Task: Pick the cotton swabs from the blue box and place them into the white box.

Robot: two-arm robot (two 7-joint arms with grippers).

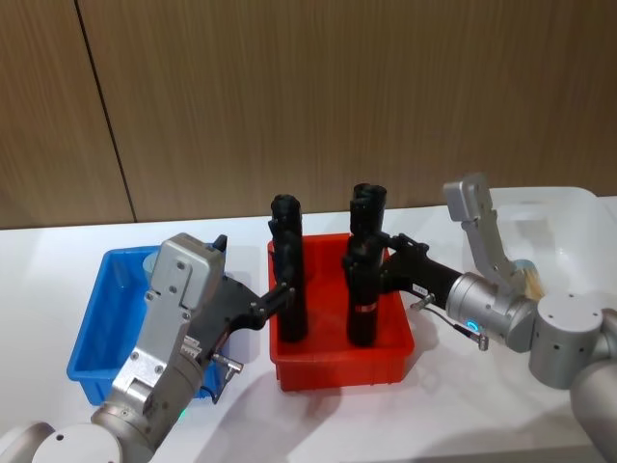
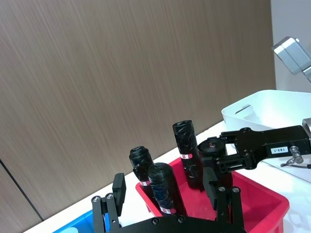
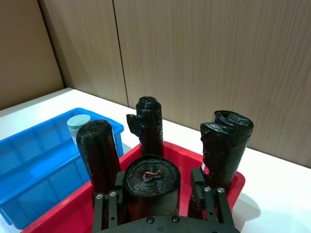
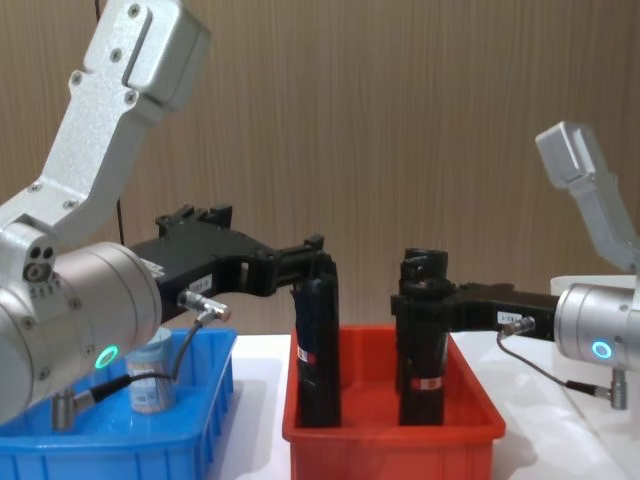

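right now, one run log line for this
left tool: at black tube in red bin | right tool: around tube there | swab jar: in blue box

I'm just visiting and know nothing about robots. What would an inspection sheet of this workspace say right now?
Surface: white table, bare at the front.
Job's things: one cotton swab jar upright in the blue box; white box on the robot's right, contents unclear.
Clutter: red bin between the boxes, holding upright black rolls with red-white labels.
Grippers: left gripper at one black roll in the red bin; right gripper around another roll.
Cables: thin wires loop beside each wrist.
Surroundings: brown wood-panel wall behind.
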